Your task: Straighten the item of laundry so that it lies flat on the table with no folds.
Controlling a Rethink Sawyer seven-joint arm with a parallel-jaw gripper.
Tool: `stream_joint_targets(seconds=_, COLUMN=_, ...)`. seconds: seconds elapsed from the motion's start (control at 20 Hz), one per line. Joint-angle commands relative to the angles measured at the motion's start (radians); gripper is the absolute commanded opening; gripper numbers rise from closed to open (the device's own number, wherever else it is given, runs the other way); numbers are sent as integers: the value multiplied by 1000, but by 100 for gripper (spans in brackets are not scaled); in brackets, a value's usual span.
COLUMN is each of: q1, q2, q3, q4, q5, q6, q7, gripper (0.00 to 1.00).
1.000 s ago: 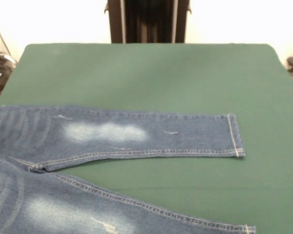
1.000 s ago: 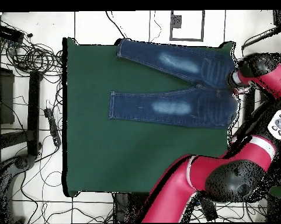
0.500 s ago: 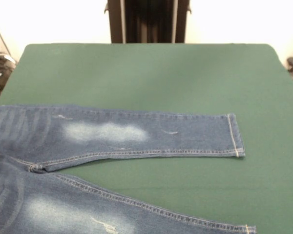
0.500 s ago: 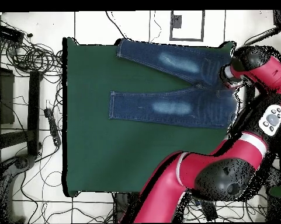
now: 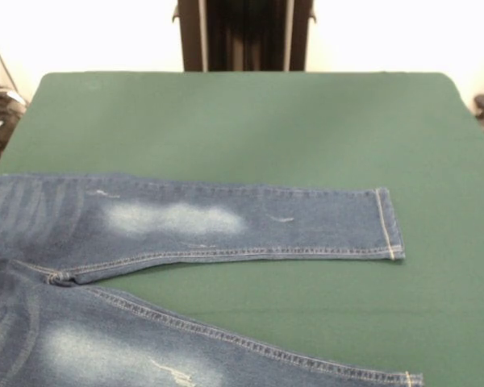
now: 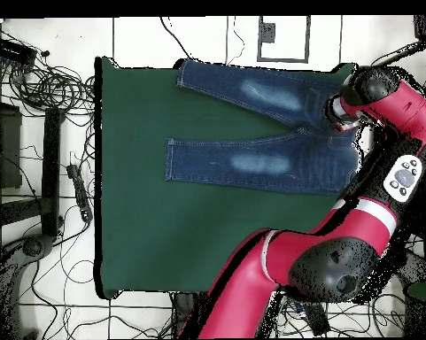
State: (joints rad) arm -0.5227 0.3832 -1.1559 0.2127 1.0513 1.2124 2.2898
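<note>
The jeans (image 6: pixel 269 133) lie spread on the green surface (image 6: pixel 181 230), legs parted, waist at its edge (faded thigh patches up). The tool (image 6: pixel 340 111) hangs over the waistband; its opening cannot be told.

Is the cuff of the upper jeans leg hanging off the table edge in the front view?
No, the cuff of the jeans lies flat, with green table showing beyond it.
</note>
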Motion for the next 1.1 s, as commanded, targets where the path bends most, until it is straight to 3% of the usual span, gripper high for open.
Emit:
stream_joint_targets(seconds=0.05, q1=57, q2=23, q3=98, q4=49, q5=12, q6=108, q7=119, gripper=0)
stream_joint_targets(seconds=0.6, q1=128, q2=21, q3=96, q4=75, q5=26, q6=91, q7=253, gripper=0)
stream_joint_targets(seconds=1.1, q1=149, q2=-9, q3=107, q4=107, q5=16, q6=121, q7=286, gripper=0)
